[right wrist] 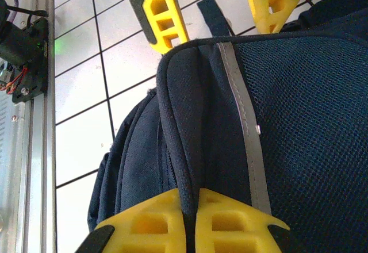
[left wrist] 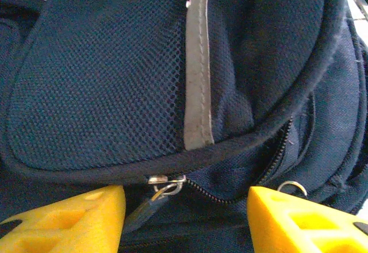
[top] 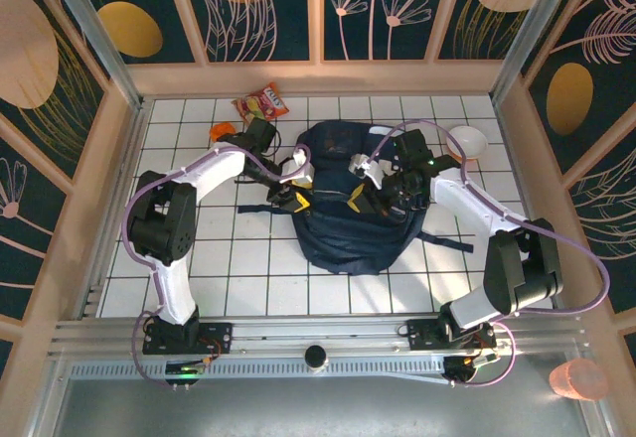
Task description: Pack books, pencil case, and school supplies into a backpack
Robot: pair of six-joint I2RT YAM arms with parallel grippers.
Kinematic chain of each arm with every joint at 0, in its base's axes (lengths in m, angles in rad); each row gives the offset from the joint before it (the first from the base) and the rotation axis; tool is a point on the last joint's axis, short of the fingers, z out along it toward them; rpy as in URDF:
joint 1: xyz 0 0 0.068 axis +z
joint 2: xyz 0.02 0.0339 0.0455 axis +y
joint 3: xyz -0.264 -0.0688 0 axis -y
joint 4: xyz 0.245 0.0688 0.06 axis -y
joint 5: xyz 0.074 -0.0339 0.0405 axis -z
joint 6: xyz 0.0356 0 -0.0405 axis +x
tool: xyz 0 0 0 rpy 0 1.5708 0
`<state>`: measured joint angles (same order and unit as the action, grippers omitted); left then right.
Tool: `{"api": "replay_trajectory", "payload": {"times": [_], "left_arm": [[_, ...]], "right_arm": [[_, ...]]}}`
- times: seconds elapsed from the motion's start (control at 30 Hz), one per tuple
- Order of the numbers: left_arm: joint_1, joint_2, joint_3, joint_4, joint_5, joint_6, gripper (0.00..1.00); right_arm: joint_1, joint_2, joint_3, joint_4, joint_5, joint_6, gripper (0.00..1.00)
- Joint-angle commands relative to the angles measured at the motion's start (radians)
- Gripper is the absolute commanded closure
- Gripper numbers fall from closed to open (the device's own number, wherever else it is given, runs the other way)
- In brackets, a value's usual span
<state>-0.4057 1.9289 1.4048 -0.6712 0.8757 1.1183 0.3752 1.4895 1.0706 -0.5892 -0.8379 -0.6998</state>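
Left wrist view has the half-open, empty left gripper (left wrist: pixel 185 210) astride the zipper pull (left wrist: pixel 165 185), bottom centre, likely the best hold on the limp backpack (left wrist: pixel 103 80), whose piped rim (right wrist: pixel 183 149) the right gripper (right wrist: pixel 191 223) pinches tight.

A white tiled tabletop with dark grid lines (top: pixel 268 258) forms the floor of the cell, evenly and brightly lit. Pale wooden frames (top: pixel 318 77) close it in on the left, far and right sides. They hold dark navy wall panels painted with gold ovals and pale line-drawn leaves and flowers (top: pixel 298 20). Bare aluminium posts (top: pixel 94 32) rise at the far corners. Along the near edge runs a grooved aluminium rail (top: pixel 328 333), with a dull grey metal shelf (top: pixel 298 407) nearer still.
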Motion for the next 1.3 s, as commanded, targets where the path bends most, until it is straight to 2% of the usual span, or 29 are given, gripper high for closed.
{"api": "replay_trajectory", "payload": {"times": [0.0,0.13,0.27,0.43,0.5,0.57,0.63,0.77,0.93,1.0,1.1,1.27], "left_arm": [[0.0,-0.031,-0.033,-0.052,0.041,0.037,0.46],[-0.001,-0.053,-0.061,-0.041,0.035,0.021,0.52],[-0.001,-0.059,-0.085,-0.007,0.057,-0.011,0.65],[-0.001,-0.036,-0.079,0.032,0.097,-0.069,0.68],[-0.001,-0.019,-0.072,0.052,0.09,-0.105,0.68],[0.0,-0.004,-0.059,0.057,0.094,-0.12,0.61],[-0.001,0.006,-0.047,0.063,0.101,-0.136,0.62],[0.0,0.017,-0.036,0.07,0.084,-0.165,0.74],[-0.001,-0.012,-0.057,0.063,0.06,-0.184,0.92],[-0.001,-0.032,-0.073,0.065,0.055,-0.191,0.97],[-0.001,-0.058,-0.097,0.07,0.035,-0.2,1.0],[-0.001,-0.085,-0.123,0.1,0.014,-0.223,1.0]], "right_arm": [[0.01,-0.01,0.02,-0.019,-0.024,0.016,0.93],[0.009,-0.04,0.025,-0.01,-0.043,0.075,0.76],[0.007,-0.104,-0.008,0.042,-0.026,0.194,0.68],[0.016,-0.197,-0.078,0.102,0.04,0.347,0.67],[0.044,-0.257,-0.116,0.134,0.131,0.398,0.66],[0.099,-0.323,-0.162,0.159,0.244,0.429,0.65],[0.142,-0.377,-0.197,0.175,0.316,0.447,0.64],[0.195,-0.453,-0.265,0.21,0.423,0.498,0.64],[0.268,-0.483,-0.315,0.27,0.474,0.57,0.65],[0.316,-0.491,-0.323,0.294,0.517,0.611,0.65],[0.382,-0.509,-0.33,0.354,0.544,0.749,0.62],[0.44,-0.581,-0.395,0.501,0.577,1.217,0.56]]}}
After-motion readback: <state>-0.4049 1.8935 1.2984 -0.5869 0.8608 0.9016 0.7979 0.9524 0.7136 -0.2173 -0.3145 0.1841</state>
